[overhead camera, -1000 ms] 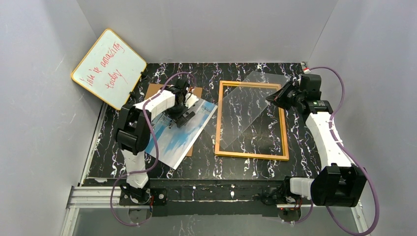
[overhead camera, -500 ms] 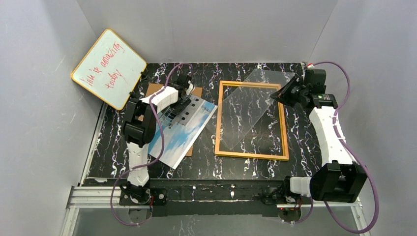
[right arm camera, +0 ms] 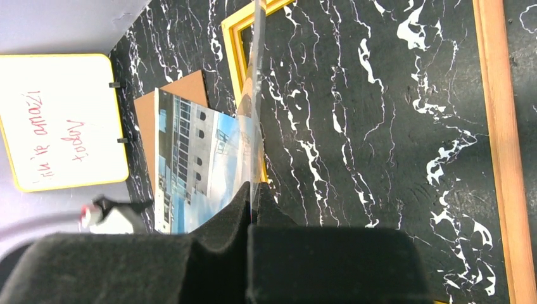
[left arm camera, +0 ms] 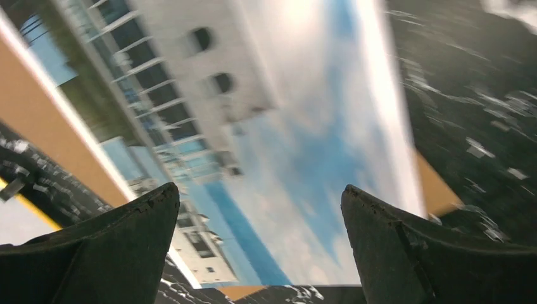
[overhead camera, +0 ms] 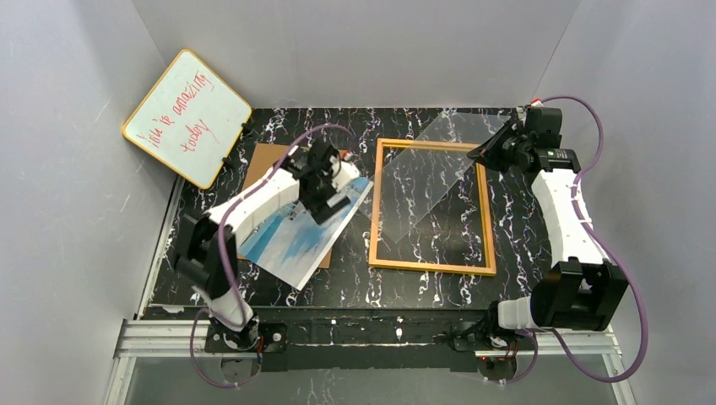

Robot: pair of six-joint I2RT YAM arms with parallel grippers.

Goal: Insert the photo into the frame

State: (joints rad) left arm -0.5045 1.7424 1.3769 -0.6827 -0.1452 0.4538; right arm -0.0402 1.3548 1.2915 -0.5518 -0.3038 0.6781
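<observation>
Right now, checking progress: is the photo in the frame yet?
Out. The photo lies left of the frame, on the brown board, picture side up.

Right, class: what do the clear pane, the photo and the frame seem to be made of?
Pane: clear glass or acrylic; marbling shows through. Photo: thin printed paper, slightly glossy glare. Frame: perhaps wood or painted board; flat matt orange-brown rails.

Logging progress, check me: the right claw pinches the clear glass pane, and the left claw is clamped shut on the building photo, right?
Not quite. The left claw stands open above the paper photo of a white building, gripping nothing; the left wrist view shows it. The right claw does pinch the clear glass pane.
</observation>
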